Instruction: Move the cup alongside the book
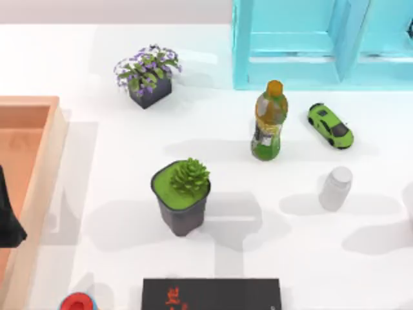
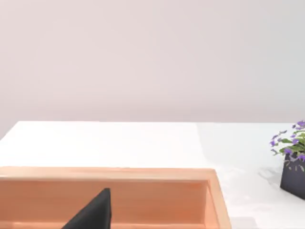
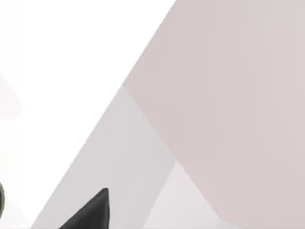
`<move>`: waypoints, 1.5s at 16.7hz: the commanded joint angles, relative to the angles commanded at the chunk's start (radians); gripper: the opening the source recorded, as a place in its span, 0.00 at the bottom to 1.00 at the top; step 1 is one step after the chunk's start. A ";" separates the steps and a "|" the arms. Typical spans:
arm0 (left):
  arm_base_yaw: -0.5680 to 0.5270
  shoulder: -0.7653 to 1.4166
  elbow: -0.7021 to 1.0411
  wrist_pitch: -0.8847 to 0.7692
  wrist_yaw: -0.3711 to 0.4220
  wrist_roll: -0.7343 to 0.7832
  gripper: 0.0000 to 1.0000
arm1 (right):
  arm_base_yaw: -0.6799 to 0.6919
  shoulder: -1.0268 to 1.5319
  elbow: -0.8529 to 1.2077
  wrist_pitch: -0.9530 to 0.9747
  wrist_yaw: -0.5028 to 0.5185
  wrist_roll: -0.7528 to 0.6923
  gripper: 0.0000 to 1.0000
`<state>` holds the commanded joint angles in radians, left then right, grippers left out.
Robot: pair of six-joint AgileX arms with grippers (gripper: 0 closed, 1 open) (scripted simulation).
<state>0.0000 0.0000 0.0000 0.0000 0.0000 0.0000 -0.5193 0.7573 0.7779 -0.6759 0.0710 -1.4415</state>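
While the cup [image 1: 335,187] stands upright on the white table [image 1: 97,71] toward its right side, it is untouched, just below and to the right of the green bottle [image 1: 269,123] and below the green toy car [image 1: 330,124]. Well apart from it, the book [image 1: 211,294], black with red characters, lies flat at the table's near edge, with the red-topped blue round thing [image 1: 79,302] to its left. Behind the book, a dark pot [image 1: 182,210] holds a green succulent [image 1: 190,177]; a smaller dark pot farther back holds purple flowers [image 1: 147,66]. At the table's left, the wooden tray [image 1: 45,155] contains nothing but the dark tip of the left gripper [image 1: 8,219], which hangs over its floor, far from the cup; whether its fingers are open or closed cannot be told. A turquoise cabinet [image 1: 290,45] stands at the back right.
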 joint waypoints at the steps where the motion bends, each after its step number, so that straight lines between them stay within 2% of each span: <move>1: 0.000 0.000 0.000 0.000 0.000 0.000 1.00 | -0.011 0.031 0.034 -0.026 0.002 -0.086 1.00; 4: 0.000 0.000 0.000 0.000 0.000 0.000 1.00 | -0.048 0.133 0.120 -0.115 0.000 -0.290 1.00; 9: 0.000 0.000 0.000 0.000 0.000 0.000 1.00 | -0.180 0.316 0.244 -0.267 -0.030 -0.507 1.00; 16: 0.000 0.000 0.000 0.000 0.000 0.000 1.00 | -0.348 0.583 0.322 -0.486 -0.081 -0.909 1.00; 20: 0.000 0.000 0.000 0.000 0.000 0.000 1.00 | -0.369 0.669 0.317 -0.562 -0.072 -1.009 1.00; 25: 0.000 0.000 0.000 0.000 0.000 0.000 1.00 | -0.365 0.666 0.317 -0.560 -0.073 -1.009 1.00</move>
<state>0.0000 0.0000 0.0000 0.0000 0.0000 0.0000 -0.8840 1.4235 1.0948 -1.2362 -0.0017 -2.4500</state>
